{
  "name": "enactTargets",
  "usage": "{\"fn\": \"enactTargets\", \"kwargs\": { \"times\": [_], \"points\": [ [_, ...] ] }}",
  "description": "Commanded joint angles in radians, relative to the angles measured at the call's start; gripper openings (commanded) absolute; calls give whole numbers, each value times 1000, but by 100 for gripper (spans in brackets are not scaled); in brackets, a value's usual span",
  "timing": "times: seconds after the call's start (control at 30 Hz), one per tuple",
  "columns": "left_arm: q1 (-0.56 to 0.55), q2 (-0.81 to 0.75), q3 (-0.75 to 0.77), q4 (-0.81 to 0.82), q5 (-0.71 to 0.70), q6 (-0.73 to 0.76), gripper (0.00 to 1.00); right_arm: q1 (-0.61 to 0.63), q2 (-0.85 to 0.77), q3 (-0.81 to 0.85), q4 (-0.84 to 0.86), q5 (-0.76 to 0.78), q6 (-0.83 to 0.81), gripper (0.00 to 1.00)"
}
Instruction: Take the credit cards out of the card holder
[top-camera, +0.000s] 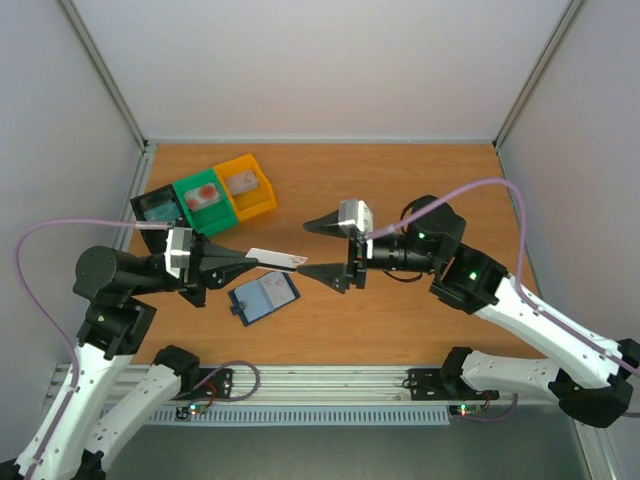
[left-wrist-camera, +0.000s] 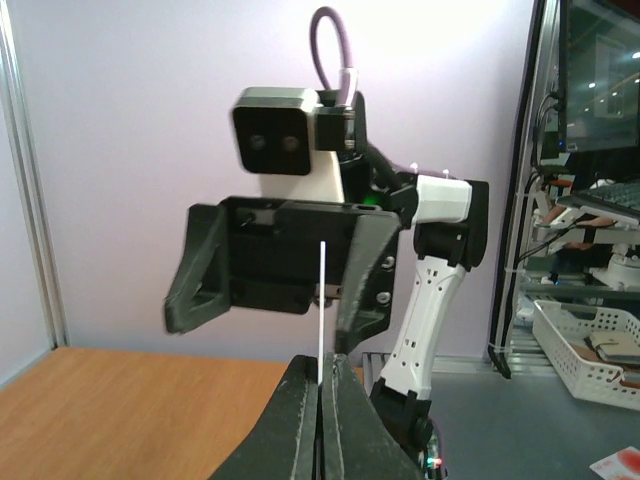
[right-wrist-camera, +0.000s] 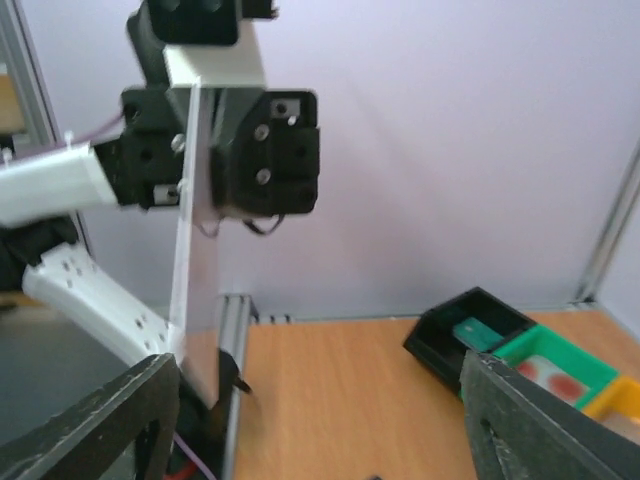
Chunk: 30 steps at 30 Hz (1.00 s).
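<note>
My left gripper (top-camera: 248, 258) is shut on a pale credit card (top-camera: 276, 258) and holds it in the air, its free end pointing at the right arm. In the left wrist view the card (left-wrist-camera: 321, 295) stands edge-on, rising from the closed jaws (left-wrist-camera: 322, 372). My right gripper (top-camera: 302, 248) faces it with its jaws spread wide and the card's free end just between them. In the right wrist view the card (right-wrist-camera: 195, 260) hangs just beside the left finger (right-wrist-camera: 100, 420). The card holder (top-camera: 264, 297) lies open on the table below the card, blue-grey pockets up.
At the back left stand a black bin (top-camera: 150, 200) with a teal card (right-wrist-camera: 480, 330), a green bin (top-camera: 225, 205) with a pale red-marked card (top-camera: 203, 194), and a yellow bin (top-camera: 262, 198) holding another card. An aluminium rail (top-camera: 330, 380) runs along the near edge.
</note>
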Motion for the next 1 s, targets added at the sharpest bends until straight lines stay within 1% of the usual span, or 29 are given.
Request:
{"fn": "enactTargets", "kwargs": {
  "times": [0.0, 0.07, 0.17, 0.2, 0.23, 0.27, 0.3, 0.37, 0.4, 0.43, 0.47, 0.5, 0.53, 0.57, 0.6, 0.63, 0.7, 0.77, 0.83, 0.87, 0.97],
  "points": [
    [-16, 0, -25, 113, -20, -74, 0, 7, 58, 2, 213, -39, 160, 74],
    [-21, -2, -31, 119, -25, -76, 0, 9, 86, 13, 222, -55, 176, 64],
    [-23, -5, -37, 115, -38, -72, 0, 10, 110, 31, 210, -108, 172, 43],
    [-23, -6, -37, 116, -41, -72, 0, 9, 113, 32, 203, -122, 167, 34],
    [-23, -7, -37, 120, -42, -72, 0, 9, 115, 34, 192, -131, 160, 21],
    [-23, -7, -38, 118, -44, -72, 0, 9, 113, 35, 177, -139, 151, 5],
    [-23, -10, -41, 112, -51, -76, 0, 9, 106, 36, 160, -144, 142, 2],
    [-23, -19, -59, 84, -78, -71, 0, 9, 83, 34, 112, -157, 108, 1],
    [-23, -26, -74, 53, -110, -62, 0, 9, 71, 35, 83, -148, 89, 1],
    [-23, -35, -99, 9, -175, -37, 0, 9, 61, 43, 44, -130, 62, 1],
    [-23, -43, -119, -65, -229, 22, 11, 9, 57, 60, -13, -105, 33, 1],
    [-23, -52, -132, -140, -250, 76, 29, 8, 61, 91, -134, -68, -3, 1],
    [-23, -59, -136, -229, -243, 182, 44, 9, 74, 135, -256, -33, -43, 1],
    [-22, -67, -132, -333, -218, 296, 51, 9, 95, 188, -381, 7, -86, 1],
    [-23, -72, -117, -475, -189, 499, 53, 8, 128, 248, -530, 49, -123, 1],
    [-22, -73, -92, -618, -164, 627, 56, 9, 176, 301, -664, 91, -158, 1],
    [-23, -64, -38, -896, -147, 948, 60, 15, 249, 382, -872, 184, -201, 2],
    [-23, -32, 4, -1063, -160, 1084, 61, 65, 309, 414, -989, 299, -239, 4],
    [-23, 0, 41, -1136, -165, 1117, 59, 145, 353, 420, -1025, 391, -286, 6],
    [-23, 14, 56, -1144, -159, 1112, 58, 177, 373, 423, -1020, 402, -305, 6],
    [-23, 29, 53, -1072, -129, 1027, 55, 218, 421, 433, -967, 355, -336, 6]
  ]
}}
